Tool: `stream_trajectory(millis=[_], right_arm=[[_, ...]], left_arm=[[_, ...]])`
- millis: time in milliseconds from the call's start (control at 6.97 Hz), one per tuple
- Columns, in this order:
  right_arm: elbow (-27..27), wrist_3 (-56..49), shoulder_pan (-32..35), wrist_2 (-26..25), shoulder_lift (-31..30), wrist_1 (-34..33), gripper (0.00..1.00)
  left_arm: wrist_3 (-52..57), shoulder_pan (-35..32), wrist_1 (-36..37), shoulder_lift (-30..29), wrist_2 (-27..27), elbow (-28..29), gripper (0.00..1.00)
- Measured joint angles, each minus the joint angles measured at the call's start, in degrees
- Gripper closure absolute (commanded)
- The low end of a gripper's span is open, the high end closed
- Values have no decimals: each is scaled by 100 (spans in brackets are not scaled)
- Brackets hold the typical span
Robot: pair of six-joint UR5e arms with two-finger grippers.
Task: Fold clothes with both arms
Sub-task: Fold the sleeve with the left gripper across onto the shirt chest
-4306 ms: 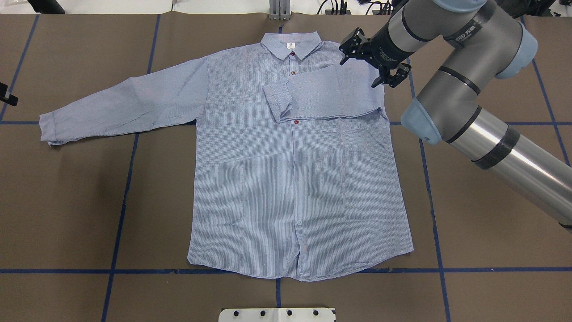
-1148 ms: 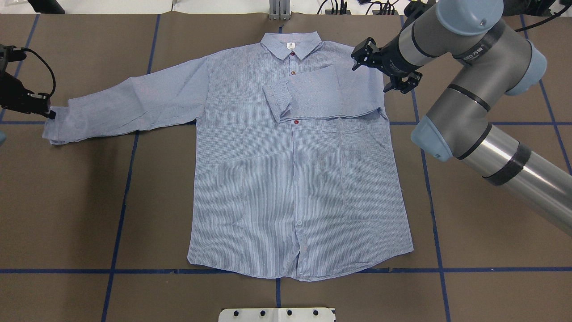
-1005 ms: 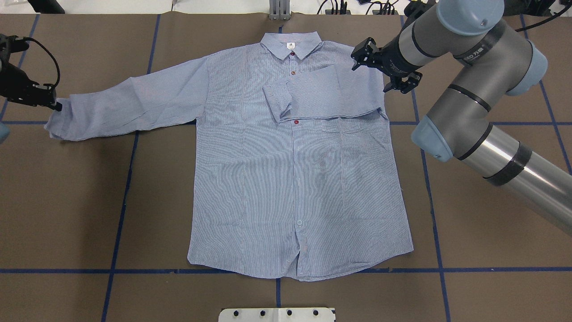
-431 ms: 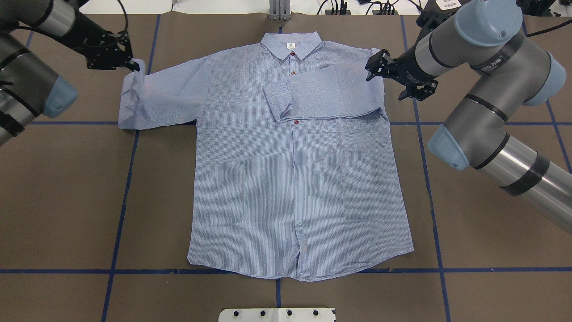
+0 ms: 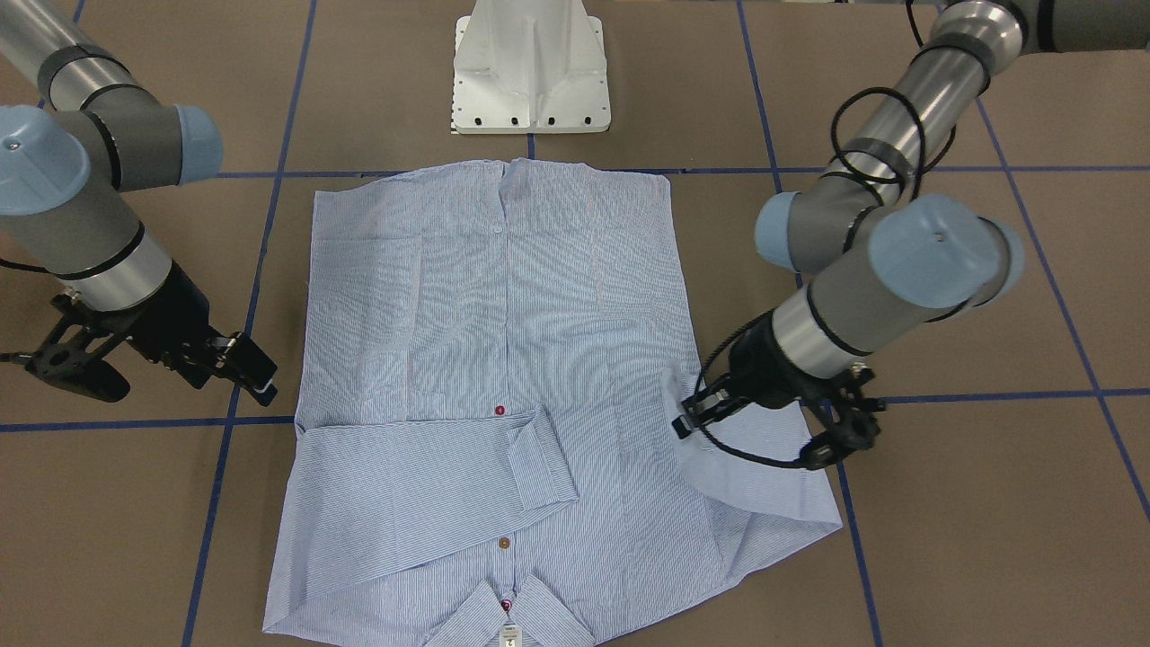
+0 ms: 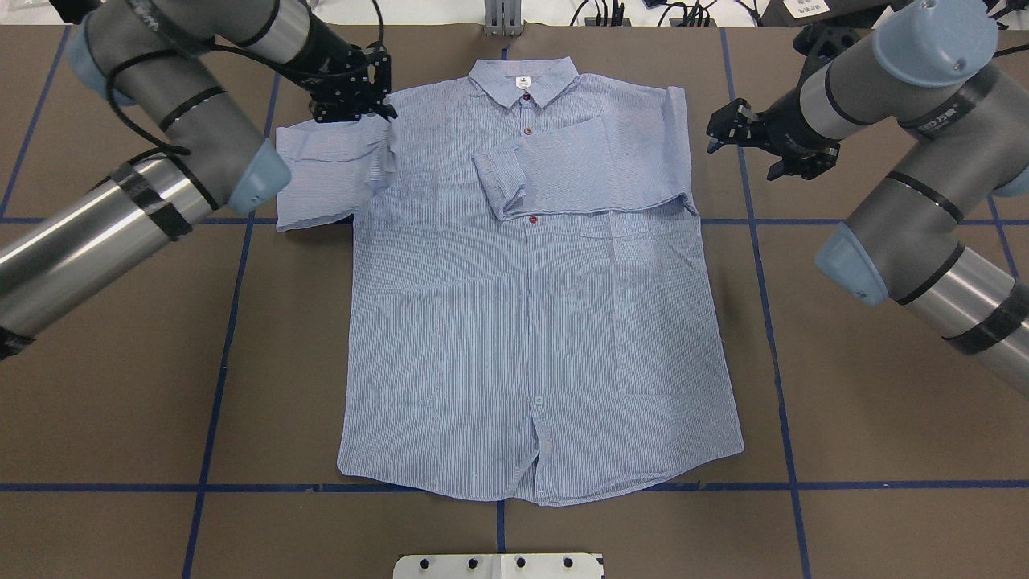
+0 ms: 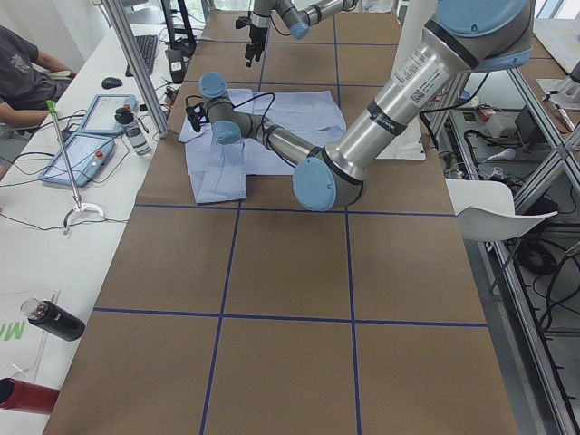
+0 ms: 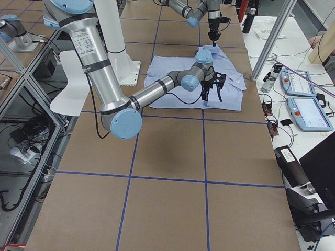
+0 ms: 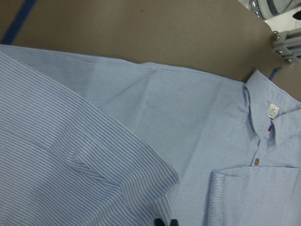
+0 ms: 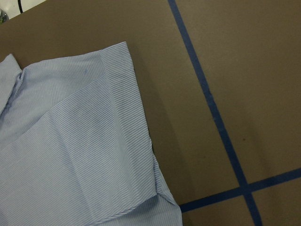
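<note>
Since 1.1 s ago the left gripper, jaws pinching the cuff, has carried the left sleeve inward over the shirt, which lies flat on the table; right gripper clear, jaws spread; sleeve fold under way, next calls for laying cuff across chest, then release.

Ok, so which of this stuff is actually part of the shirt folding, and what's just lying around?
In the job: shirt; left gripper, holding its sleeve; right gripper, open.

Lying about: white pedestal base; blue tape grid; tablets and dark bottle on side bench.
</note>
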Motion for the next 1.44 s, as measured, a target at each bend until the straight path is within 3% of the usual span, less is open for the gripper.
stream_trajectory(millis=[574, 1005, 1148, 1292, 1435], right_arm=[[76, -364, 180, 21, -421, 15, 0], [272, -372, 192, 21, -608, 15, 0], [292, -372, 187, 17, -621, 15, 0], [301, -372, 184, 12, -622, 15, 0], [306, -372, 182, 10, -626, 15, 0]], left_arm=[[-874, 664, -50, -1546, 1020, 1020, 100], [-998, 922, -278, -1860, 1448, 1372, 100], [-1002, 1001, -326, -1869, 1529, 1407, 61], [-1003, 1081, -375, -1871, 1622, 1426, 54], [-1006, 1151, -441, -1884, 1703, 1431, 39]])
